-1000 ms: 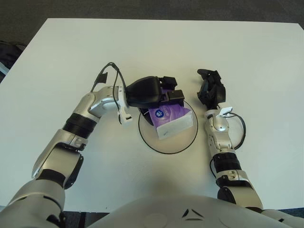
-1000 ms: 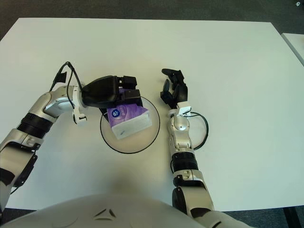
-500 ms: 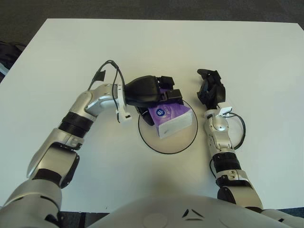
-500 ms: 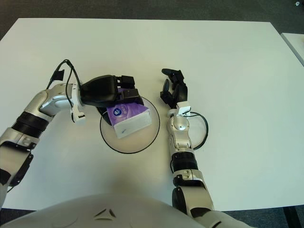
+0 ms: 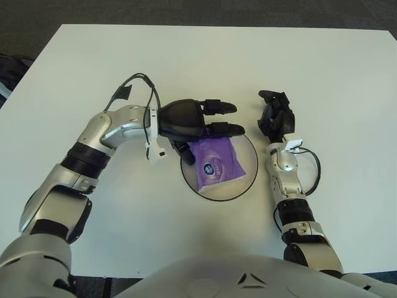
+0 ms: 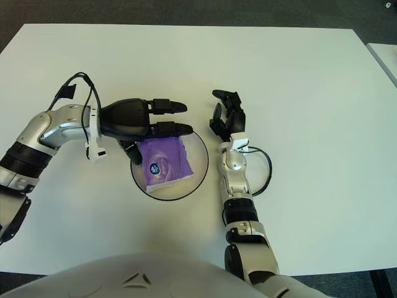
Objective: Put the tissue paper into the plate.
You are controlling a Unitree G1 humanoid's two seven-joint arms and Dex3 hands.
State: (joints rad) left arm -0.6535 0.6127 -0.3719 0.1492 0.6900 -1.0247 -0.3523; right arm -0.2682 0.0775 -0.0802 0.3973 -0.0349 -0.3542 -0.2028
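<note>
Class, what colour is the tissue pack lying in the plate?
Purple, with a small round logo; the tissue pack shows best in the left eye view.

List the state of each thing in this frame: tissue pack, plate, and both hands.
tissue pack: lying flat inside the plate, not gripped.
plate: upright on the table, holding the pack.
left hand: fingers extended and open, over the plate's far-left rim.
right hand: idle, to the right of the plate.

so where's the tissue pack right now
The tissue pack lies flat inside the plate at table centre, just below the left hand's spread fingers, with the right hand off to the plate's right.
</note>
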